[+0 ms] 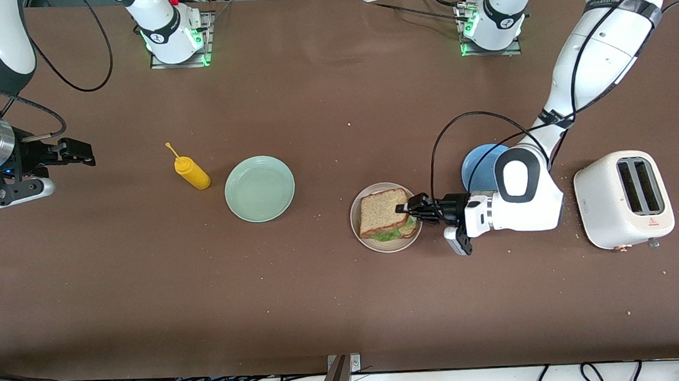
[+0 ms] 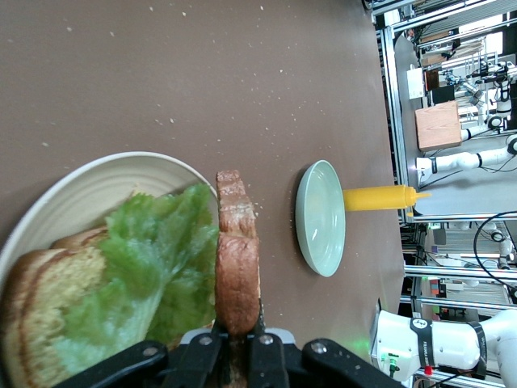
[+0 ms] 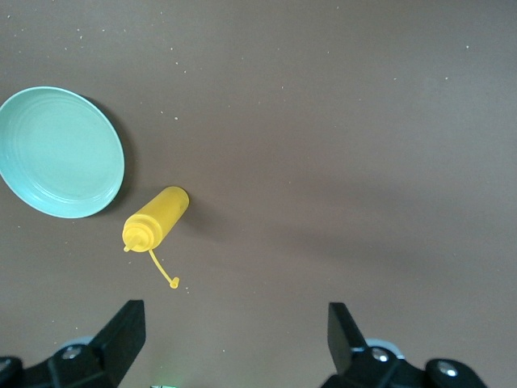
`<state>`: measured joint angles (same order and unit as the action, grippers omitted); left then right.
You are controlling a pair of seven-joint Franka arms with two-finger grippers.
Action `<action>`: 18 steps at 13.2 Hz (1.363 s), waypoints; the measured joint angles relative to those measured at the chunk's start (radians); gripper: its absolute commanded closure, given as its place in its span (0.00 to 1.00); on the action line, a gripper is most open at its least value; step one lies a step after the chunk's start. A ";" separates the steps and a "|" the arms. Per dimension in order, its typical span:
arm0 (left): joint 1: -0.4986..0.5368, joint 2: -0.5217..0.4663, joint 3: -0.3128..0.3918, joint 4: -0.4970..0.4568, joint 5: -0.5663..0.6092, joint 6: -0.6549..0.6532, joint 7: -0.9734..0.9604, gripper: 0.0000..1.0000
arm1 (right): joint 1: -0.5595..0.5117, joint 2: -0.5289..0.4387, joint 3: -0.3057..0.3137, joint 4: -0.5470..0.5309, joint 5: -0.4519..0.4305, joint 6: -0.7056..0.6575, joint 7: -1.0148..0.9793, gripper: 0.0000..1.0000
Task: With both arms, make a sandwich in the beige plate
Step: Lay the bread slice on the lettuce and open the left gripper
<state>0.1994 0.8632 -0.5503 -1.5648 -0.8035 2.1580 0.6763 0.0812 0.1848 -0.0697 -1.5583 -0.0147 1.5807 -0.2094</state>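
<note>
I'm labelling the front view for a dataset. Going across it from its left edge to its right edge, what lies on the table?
Yellow plastic squeeze bottle → round mint green plate → round beige plate holding the bread-and-lettuce sandwich → round blue plate → white two-slot toaster.

front view: high above the table (image 1: 323, 309), facing both robot bases, whole tabletop in frame.
left wrist view: close on the beige plate (image 2: 97, 174).
right wrist view: higher, probably straight down.
shared: mint green plate (image 1: 260, 188) and yellow bottle (image 3: 155, 217) appear in all three.
</note>
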 measured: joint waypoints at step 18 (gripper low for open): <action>-0.022 -0.136 0.006 0.056 0.517 0.019 -0.373 0.00 | 0.000 0.000 0.000 0.000 0.000 -0.013 0.000 0.00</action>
<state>0.1774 0.7277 -0.5445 -1.5090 -0.2869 2.1772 0.3036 0.0813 0.1847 -0.0697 -1.5583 -0.0147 1.5679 -0.2091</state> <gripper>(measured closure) 0.000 0.000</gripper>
